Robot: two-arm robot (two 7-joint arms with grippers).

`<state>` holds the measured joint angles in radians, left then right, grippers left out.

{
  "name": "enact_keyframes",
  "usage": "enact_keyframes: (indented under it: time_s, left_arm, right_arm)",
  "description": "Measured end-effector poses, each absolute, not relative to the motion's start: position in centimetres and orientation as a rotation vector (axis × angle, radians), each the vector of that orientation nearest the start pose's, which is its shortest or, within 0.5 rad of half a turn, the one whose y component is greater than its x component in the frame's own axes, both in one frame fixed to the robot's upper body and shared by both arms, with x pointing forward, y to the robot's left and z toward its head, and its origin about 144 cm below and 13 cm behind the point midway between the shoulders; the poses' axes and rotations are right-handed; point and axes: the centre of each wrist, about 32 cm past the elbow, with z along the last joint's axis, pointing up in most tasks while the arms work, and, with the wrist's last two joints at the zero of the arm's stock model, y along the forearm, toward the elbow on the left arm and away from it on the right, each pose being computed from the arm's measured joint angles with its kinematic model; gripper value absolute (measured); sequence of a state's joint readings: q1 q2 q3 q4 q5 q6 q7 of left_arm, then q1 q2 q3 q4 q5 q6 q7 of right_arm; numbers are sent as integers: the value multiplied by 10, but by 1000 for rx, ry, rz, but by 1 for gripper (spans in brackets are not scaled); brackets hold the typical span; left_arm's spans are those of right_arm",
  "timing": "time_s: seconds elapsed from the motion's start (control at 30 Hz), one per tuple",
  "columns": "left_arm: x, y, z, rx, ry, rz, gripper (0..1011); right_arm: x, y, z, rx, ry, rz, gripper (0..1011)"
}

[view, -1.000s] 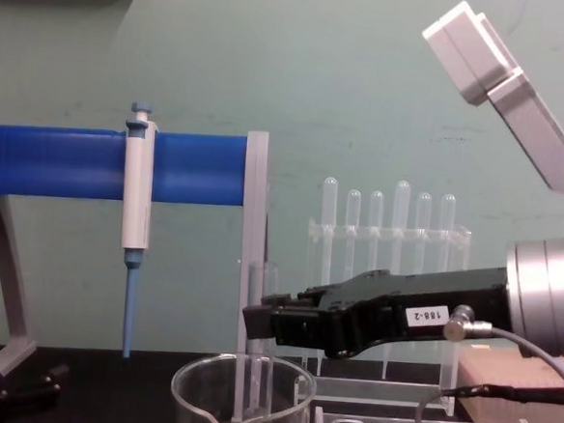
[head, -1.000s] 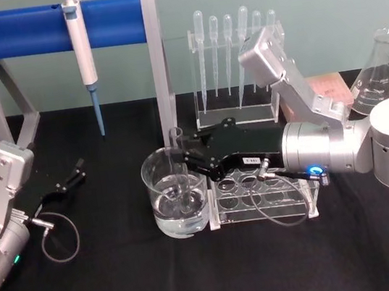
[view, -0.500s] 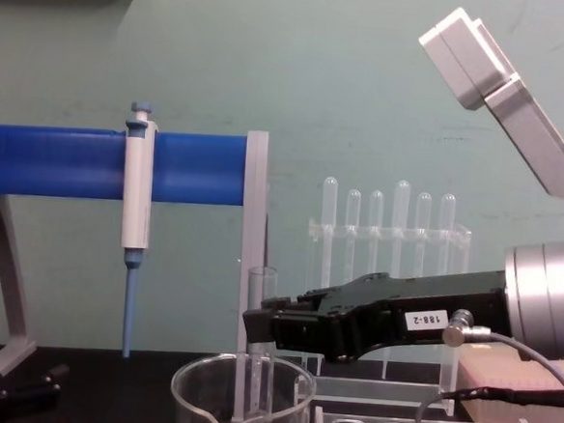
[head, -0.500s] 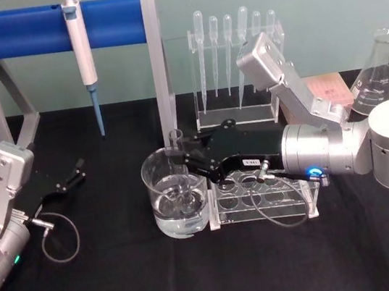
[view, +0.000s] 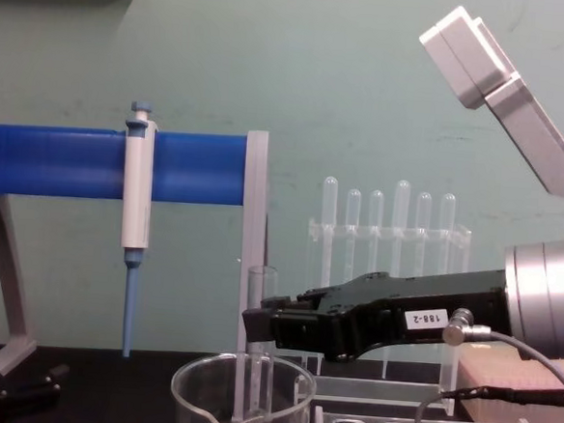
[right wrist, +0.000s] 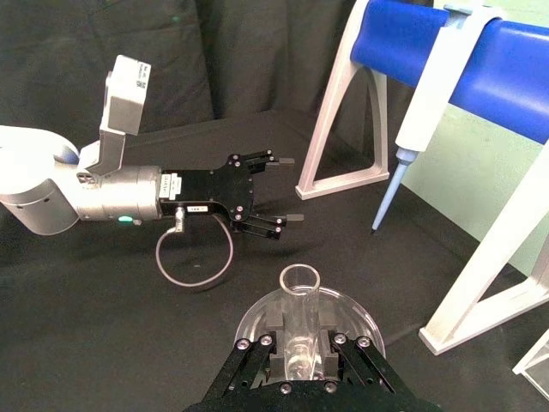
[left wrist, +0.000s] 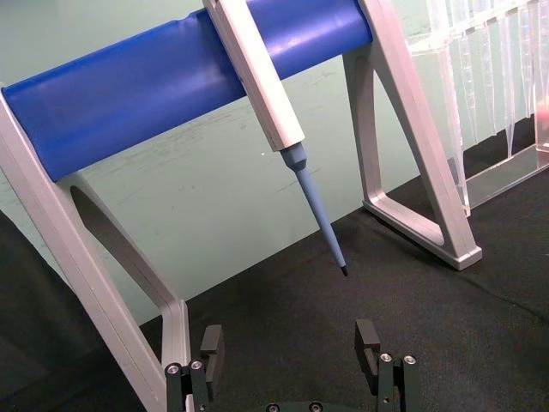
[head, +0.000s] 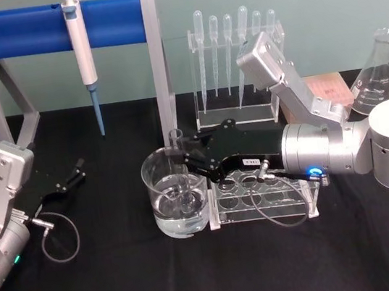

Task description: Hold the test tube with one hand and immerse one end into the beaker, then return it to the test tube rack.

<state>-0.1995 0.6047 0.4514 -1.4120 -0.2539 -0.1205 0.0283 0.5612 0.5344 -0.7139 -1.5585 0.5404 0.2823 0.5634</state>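
Test tube [head: 176, 139] upright in the beaker [head: 151, 188]: its rounded lower end is down inside the glass, apparently in the clear liquid, and its open rim stands above the beaker's rim. My right gripper [head: 184, 163] reaches in from the beaker's right and pinches the tube just above the beaker's rim. Just beside the beaker, on its right, stands the test tube rack [head: 261, 195]. My left gripper [head: 74, 174] rests well to the beaker's left, fingers spread and holding nothing.
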Motion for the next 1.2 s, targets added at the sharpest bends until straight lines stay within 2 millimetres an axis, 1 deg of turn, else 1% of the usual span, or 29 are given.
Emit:
enact_keyframes:
  time_s: [1.2]
  left_arm:
    - [489,310,1140,304,-285,1248,1000]
  right_arm:
    - [539,-197,1257,-264,-25,-450,221]
